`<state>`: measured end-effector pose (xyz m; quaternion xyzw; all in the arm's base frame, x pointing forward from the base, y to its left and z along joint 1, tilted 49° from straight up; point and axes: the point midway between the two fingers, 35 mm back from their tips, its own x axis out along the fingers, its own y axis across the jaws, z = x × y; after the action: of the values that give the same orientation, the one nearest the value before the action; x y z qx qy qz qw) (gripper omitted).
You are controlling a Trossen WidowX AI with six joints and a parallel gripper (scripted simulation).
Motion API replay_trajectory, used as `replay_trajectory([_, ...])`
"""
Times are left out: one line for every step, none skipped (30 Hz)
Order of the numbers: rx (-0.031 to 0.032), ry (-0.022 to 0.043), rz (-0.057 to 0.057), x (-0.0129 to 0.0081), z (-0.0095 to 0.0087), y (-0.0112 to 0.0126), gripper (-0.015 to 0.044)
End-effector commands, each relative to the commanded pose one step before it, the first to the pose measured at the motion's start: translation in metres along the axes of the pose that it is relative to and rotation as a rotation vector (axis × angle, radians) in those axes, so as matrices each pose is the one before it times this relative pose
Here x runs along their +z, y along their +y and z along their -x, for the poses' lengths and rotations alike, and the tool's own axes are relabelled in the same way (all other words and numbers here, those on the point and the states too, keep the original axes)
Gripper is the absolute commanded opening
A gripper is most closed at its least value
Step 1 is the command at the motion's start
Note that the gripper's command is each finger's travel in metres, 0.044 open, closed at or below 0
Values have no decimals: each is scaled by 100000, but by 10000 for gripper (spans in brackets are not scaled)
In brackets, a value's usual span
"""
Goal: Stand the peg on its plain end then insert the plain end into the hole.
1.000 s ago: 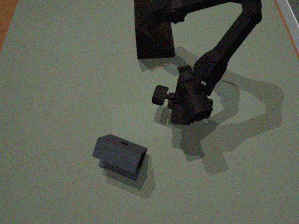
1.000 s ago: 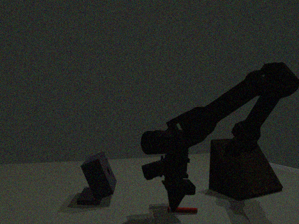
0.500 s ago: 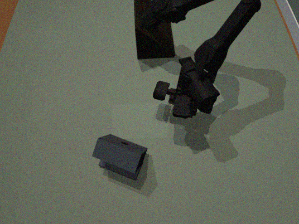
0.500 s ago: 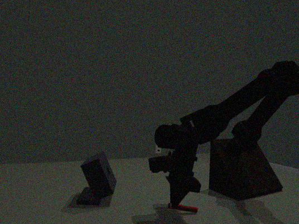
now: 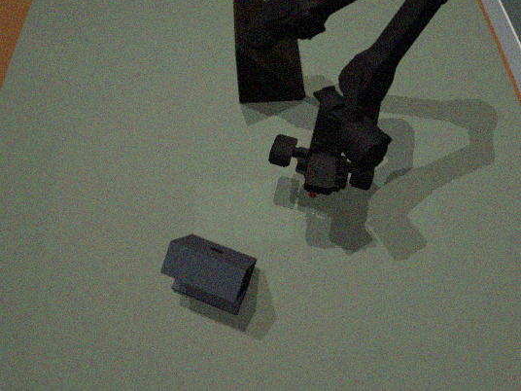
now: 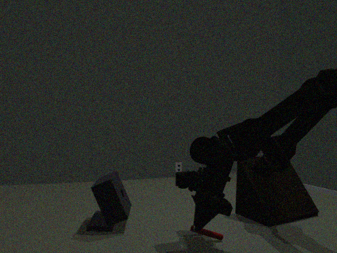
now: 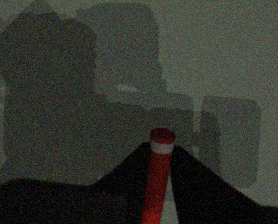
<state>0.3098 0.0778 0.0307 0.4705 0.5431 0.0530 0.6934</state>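
your hand (image 6: pixel 197 226) is clamped on the red peg (image 6: pixel 208 233), which slants low over the tabletop (image 6: pixel 151 209), well apart from the sloped panel (image 6: pixel 110 197). you grip it near one end, so tipping it upright could twist it loose, or it may topple when released.

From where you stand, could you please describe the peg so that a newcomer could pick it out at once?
Follow the dark arm down to its gripper, low over the table between the sloped panel and the big dark block. Its fingers are shut on the peg, the only red thing here, a slim rod with a white band near one end.
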Motion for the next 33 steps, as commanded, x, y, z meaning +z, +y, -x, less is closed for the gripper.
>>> replay_trajectory([-134, -3356, 39, -290, 193, -25, 49])
replay_trajectory([-1, -866, -5, -32, 59, 0, 49])
replay_trajectory([-1, -866, -5, -32, 59, 0, 49])
replay_trajectory([-1, -866, -5, -32, 59, 0, 49])
replay_trajectory([-1, -866, -5, -32, 59, 0, 49])
replay_trajectory([-1, -866, -5, -32, 59, 0, 49])
replay_trajectory([-1, -866, -5, -32, 59, 0, 49])
replay_trajectory([-1, -866, -5, -32, 59, 0, 49])
replay_trajectory([-1, -866, -5, -32, 59, 0, 49])
replay_trajectory([-1, -866, -6, -32, 59, 0, 49])
replay_trajectory([-1, -866, -6, -32, 59, 0, 49])
replay_trajectory([-1, -866, -6, -32, 59, 0, 49])
replay_trajectory([-1, -866, -6, -32, 59, 0, 49])
replay_trajectory([-1, -866, -6, -32, 59, 0, 49])
replay_trajectory([-1, -866, -6, -32, 59, 0, 49])
replay_trajectory([-1, -866, -6, -32, 59, 0, 49])
replay_trajectory([-1, -866, -6, -32, 59, 0, 49])
replay_trajectory([-1, -866, -6, -32, 59, 0, 49])
replay_trajectory([0, -866, -6, -32, 59, 0, 49])
replay_trajectory([0, -866, -6, -32, 59, 0, 49])
replay_trajectory([0, -866, -6, -32, 59, 0, 49])
replay_trajectory([0, -866, -6, -32, 59, 0, 49])
replay_trajectory([0, -866, -6, -33, 59, 0, 49])
replay_trajectory([0, -866, -6, -33, 59, 0, 49])
replay_trajectory([0, -866, -6, -33, 59, 0, 49])
replay_trajectory([0, -866, -6, -33, 59, 0, 49])
replay_trajectory([0, -866, -6, -33, 59, 0, 49])
replay_trajectory([0, -865, -6, -33, 59, 0, 49])
replay_trajectory([0, -865, -6, -33, 59, 0, 49])
replay_trajectory([0, -865, -6, -33, 59, 0, 49])
replay_trajectory([0, -865, -6, -33, 59, 0, 49])
replay_trajectory([0, -865, -7, -33, 59, 0, 49])
replay_trajectory([0, -865, -7, -33, 59, 0, 49])
